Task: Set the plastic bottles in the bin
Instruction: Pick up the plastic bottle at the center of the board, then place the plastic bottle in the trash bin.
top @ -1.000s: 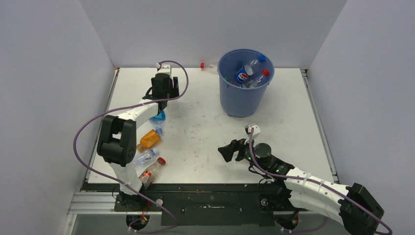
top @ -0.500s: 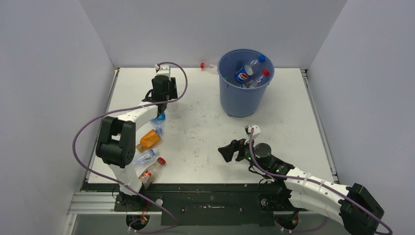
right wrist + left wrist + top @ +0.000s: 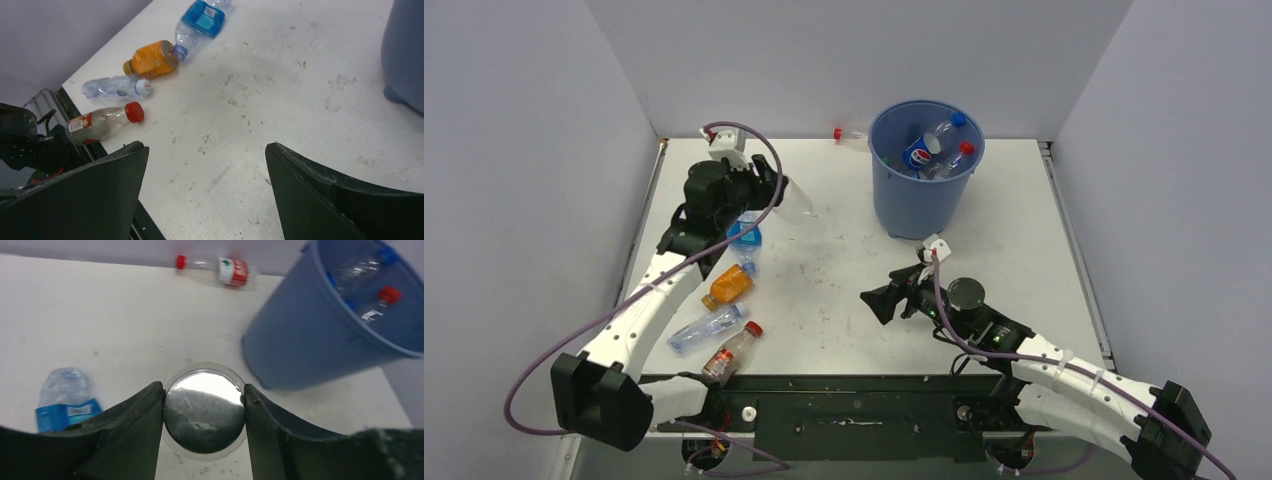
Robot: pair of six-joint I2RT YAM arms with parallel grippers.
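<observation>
Found the left gripper point(image 3: 202, 386) clenched on a clear bottle point(image 3: 204, 412), round cap end turned toward the wrist camera, apparently raised off the bench point(image 3: 844, 270). Saw the blue bin point(image 3: 325, 340) ahead and to the right of that gripper, well apart from it, already loaded with several bottles. Found the right gripper point(image 3: 206, 147) released, spread wide, grasping nothing, hovering over bare bench.

Judged the step in hand as the handover to the right gripper. Recommended:
- keeping the squeeze firm on the thin, slick wall without crushing it;
- bringing the bottle across to the right gripper;
- centring it between the open fingers;
- letting go only once the right gripper holds it firmly.

Noted bare bench between the left gripper and the bin, with nothing lying in the direct path. Noted a blue-labelled bottle point(image 3: 65, 400) lying below and left of the left gripper, off the route. Noted a red-labelled bottle point(image 3: 220, 271) beyond the gripper, near the bin's far left side and close to the back wall. Saw an orange bottle point(image 3: 152, 59), a crumpled clear bottle point(image 3: 115, 86) and a red-capped bottle point(image 3: 102, 122) ahead and left of the right gripper, the last near the bench's near edge; advised care against knocking it off.
</observation>
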